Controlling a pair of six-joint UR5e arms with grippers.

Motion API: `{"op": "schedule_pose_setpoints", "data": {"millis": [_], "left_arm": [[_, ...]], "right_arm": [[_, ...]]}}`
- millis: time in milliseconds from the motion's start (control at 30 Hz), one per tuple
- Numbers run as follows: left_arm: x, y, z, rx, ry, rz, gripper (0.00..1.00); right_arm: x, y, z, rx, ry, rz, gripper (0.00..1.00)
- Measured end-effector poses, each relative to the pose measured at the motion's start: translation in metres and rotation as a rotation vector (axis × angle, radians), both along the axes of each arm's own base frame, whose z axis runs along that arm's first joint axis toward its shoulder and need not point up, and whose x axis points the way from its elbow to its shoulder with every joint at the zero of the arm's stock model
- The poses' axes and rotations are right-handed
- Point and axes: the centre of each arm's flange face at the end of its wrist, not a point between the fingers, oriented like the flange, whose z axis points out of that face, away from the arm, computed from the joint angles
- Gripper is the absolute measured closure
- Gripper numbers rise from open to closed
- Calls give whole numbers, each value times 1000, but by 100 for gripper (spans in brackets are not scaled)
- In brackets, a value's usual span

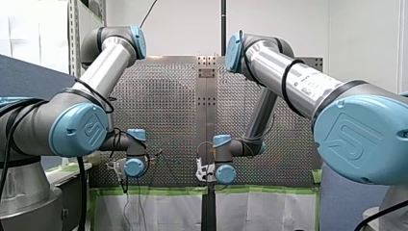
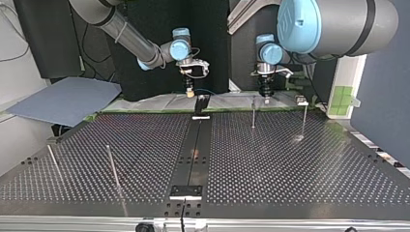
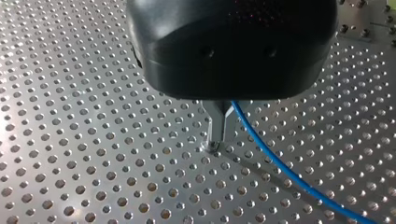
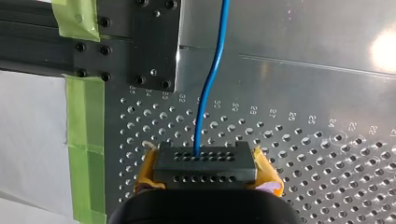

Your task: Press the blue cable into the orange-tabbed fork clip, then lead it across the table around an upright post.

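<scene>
The blue cable runs out from between my left gripper's metal fingers, which are shut on it with their tips down at the perforated table. The top view has this gripper beside a thin upright post. My right gripper, with yellow pads, is shut on the blue cable, which leads straight ahead over the table's edge plate. In the top view it hangs above a black upright fixture on the centre rail. No orange tab shows on that fixture.
More upright posts stand at the top view's right and near left. A black centre rail divides the perforated table. Green tape lines the table edge. A grey-blue sheet lies off the table's far left.
</scene>
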Motion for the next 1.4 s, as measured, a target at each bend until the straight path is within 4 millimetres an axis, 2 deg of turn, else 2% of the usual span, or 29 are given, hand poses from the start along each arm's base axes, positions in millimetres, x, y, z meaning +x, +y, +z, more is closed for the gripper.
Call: {"op": "schedule_pose_setpoints", "data": {"millis": [533,933,1167,1400], "left_arm": [[28,4,5,-19,36,8,100],[41,11,9,-27,45,21,100],[52,10,14,-28,46,17,100],[57,11,15,-26,46,11,100]], "right_arm": [[5,-14,9,-10,-8,-8,100],[-3,-45,19,-30,-17,-39,100],[5,-62,33,-47,-4,-28,100],[9,-70,40,-55,-8,-13,100]]}}
